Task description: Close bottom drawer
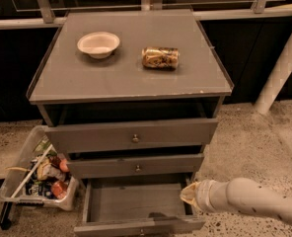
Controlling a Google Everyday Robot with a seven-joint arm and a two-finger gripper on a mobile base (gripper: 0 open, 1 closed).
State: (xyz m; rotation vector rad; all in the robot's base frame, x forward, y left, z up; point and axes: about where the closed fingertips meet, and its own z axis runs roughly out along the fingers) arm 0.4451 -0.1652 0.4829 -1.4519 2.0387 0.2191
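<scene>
Bottom drawer pulled out. Gripper at drawer's right side wall, clenched.

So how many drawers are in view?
3, all in the cabinet: top drawer under the cabinet top; middle drawer just below it; bottom drawer lowest, pulled well out. The gripper is at the bottom drawer's right edge. None seem hidden.
</scene>
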